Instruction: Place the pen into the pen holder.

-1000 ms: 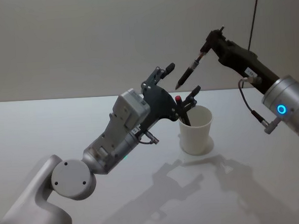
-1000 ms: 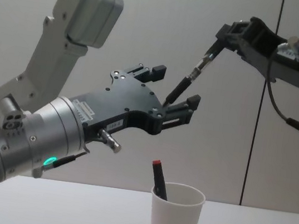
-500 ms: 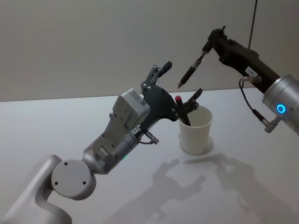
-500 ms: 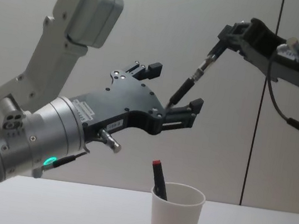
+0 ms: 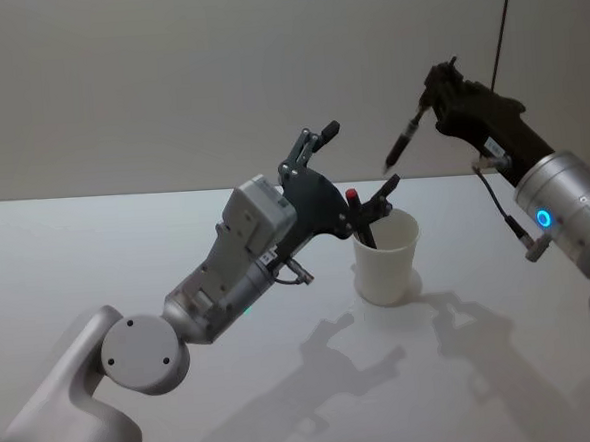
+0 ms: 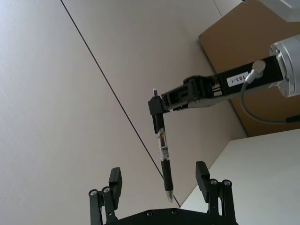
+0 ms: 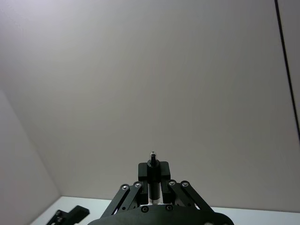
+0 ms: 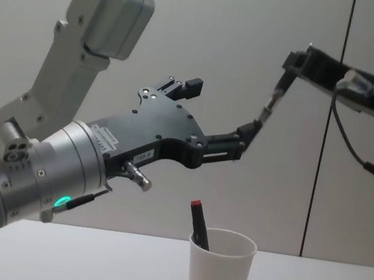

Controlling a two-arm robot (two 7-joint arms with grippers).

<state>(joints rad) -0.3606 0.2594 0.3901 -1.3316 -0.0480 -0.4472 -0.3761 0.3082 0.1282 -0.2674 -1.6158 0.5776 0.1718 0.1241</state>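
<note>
My right gripper [image 5: 431, 92] is shut on the top end of a black pen [image 5: 400, 142], which hangs tip-down and tilted, high above the white pen holder [image 5: 388, 260]. In the chest view the pen [image 8: 270, 103] slants down from the right gripper [image 8: 294, 61] to just beside the outer finger of my left gripper [image 8: 219, 110]. That left gripper [image 5: 358, 157] hovers open above the holder's left side with nothing in it. From the left wrist view, the pen [image 6: 163, 154] hangs beyond its spread fingers [image 6: 202, 173]. The right wrist view has the pen's end [image 7: 152, 161] clamped.
A second pen with a red cap [image 5: 354, 195] stands inside the pen holder [image 8: 219, 271], leaning left. The holder sits on a white table [image 5: 127, 251] with bare surface all around. A grey wall stands behind.
My right gripper has carried the pen to the right, out from between the left gripper's fingers. The left gripper has stayed in place, open.
</note>
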